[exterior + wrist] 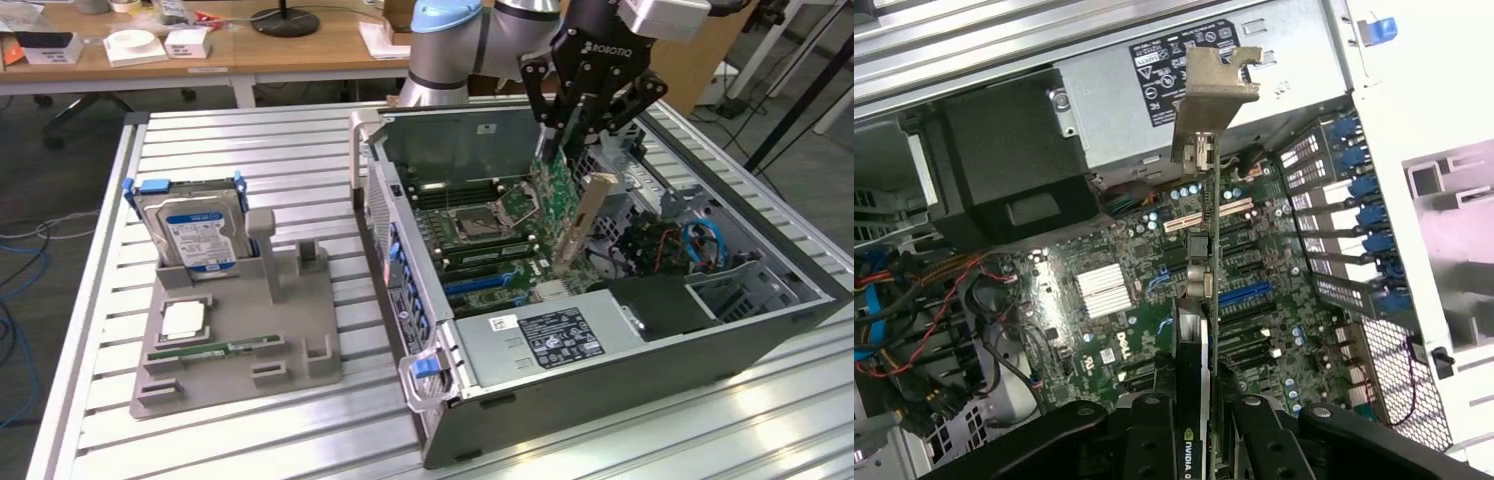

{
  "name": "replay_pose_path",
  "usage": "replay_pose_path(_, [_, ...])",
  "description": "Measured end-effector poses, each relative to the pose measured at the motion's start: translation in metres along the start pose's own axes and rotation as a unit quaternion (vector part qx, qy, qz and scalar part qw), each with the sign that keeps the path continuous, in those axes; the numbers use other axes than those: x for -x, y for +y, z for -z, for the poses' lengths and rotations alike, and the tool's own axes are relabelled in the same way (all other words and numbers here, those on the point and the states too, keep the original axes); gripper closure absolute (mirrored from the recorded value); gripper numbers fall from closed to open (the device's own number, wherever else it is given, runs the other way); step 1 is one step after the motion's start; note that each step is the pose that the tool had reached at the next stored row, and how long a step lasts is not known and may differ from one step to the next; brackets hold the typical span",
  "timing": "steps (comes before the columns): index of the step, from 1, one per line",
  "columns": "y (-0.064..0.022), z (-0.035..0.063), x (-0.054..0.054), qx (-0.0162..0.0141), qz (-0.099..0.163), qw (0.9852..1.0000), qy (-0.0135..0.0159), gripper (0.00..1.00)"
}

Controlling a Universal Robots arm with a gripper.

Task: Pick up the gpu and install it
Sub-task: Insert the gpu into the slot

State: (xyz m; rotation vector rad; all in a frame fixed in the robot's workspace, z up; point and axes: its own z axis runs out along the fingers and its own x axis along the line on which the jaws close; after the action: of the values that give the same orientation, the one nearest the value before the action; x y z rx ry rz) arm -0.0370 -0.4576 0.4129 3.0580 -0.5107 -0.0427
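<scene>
The jaws of the black two-fingered gripper (567,140) clamp the thin green-and-black gpu card (561,205) with its silvery metal bracket (1212,95) aslant above the green motherboard (487,255), so it could come down crooked, jamming its contacts or snagging the bracket.

robotics lab indicated: opened pc case (601,400) set on slotted aluminium bench (267,150), wooden desks (307,50) and floor cables (24,255) seen behind.

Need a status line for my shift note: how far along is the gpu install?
Done: the gpu is picked up and sits over the open computer case. In hand: the gripper is shut on it, holding it edge-down above the motherboard. Left: seating it; the card, with its bracket, does not look pushed into any slot yet.
</scene>
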Motion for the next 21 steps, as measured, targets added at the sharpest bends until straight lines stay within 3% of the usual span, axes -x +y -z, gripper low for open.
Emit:
replay_pose_path(7, [0.0, -0.0001, 0.0001, -0.0004, -0.021, 0.9998, -0.001, 0.74])
replay_pose_path(11, [0.0, -0.0001, 0.0001, -0.0011, -0.055, 0.9985, -0.0025, 0.74])
replay_pose_path(16, [0.0, -0.0003, 0.0001, -0.002, -0.099, 0.9951, -0.0044, 0.74])
replay_pose_path(21, [0.0, -0.0004, 0.0001, -0.0029, -0.142, 0.9898, -0.0064, 0.74])
